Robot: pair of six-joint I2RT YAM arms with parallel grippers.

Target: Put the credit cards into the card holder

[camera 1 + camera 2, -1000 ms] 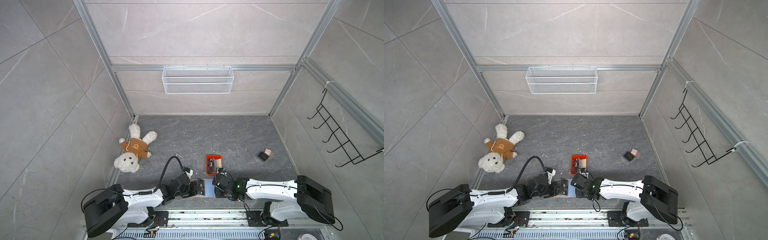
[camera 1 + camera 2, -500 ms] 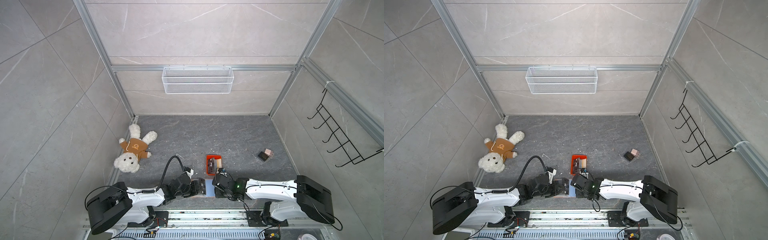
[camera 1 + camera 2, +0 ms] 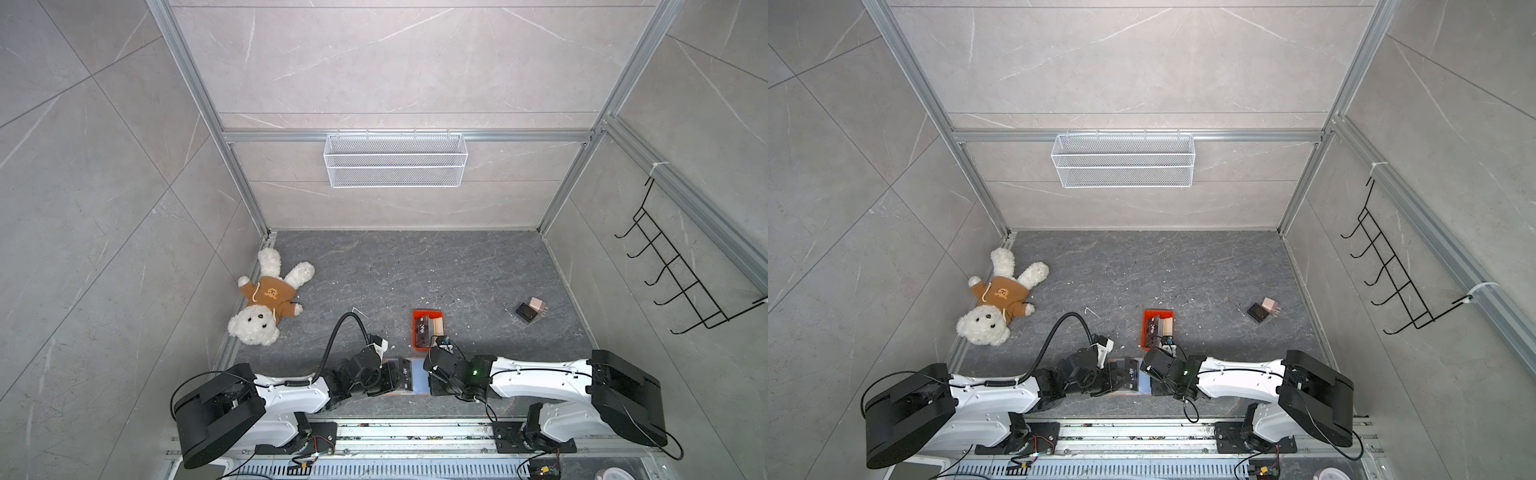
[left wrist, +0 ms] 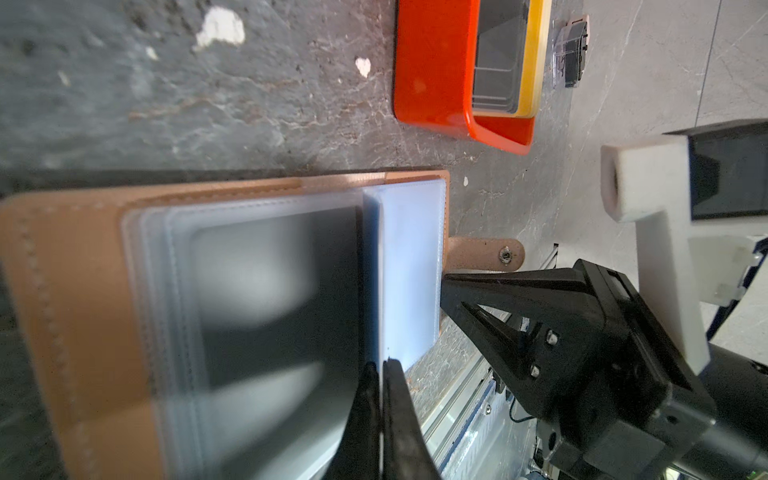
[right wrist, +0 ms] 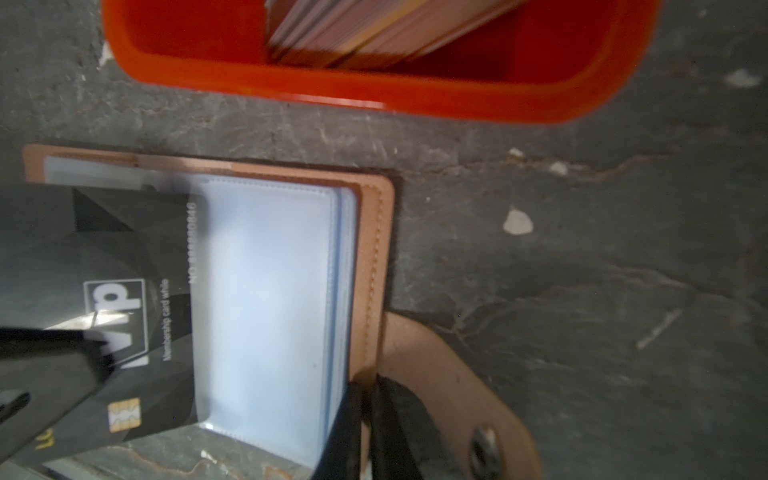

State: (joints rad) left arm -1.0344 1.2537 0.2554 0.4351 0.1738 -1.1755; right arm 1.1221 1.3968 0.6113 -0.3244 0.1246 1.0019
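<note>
Fingers [image 4: 401,409] of the left gripper [image 4: 380,365] press tight together on a black VIP card [image 5: 137,257], held over the clear sleeves [image 5: 270,291] of the open holder [image 5: 370,249]. The holder lies on the floor [image 3: 415,270] at the lower centre of both top views, just below the orange tray [image 3: 415,328] holding more cards [image 3: 423,330]. The right gripper [image 5: 368,382] is closed narrowly on the holder's edge beside its snap tab [image 5: 436,374].
</note>
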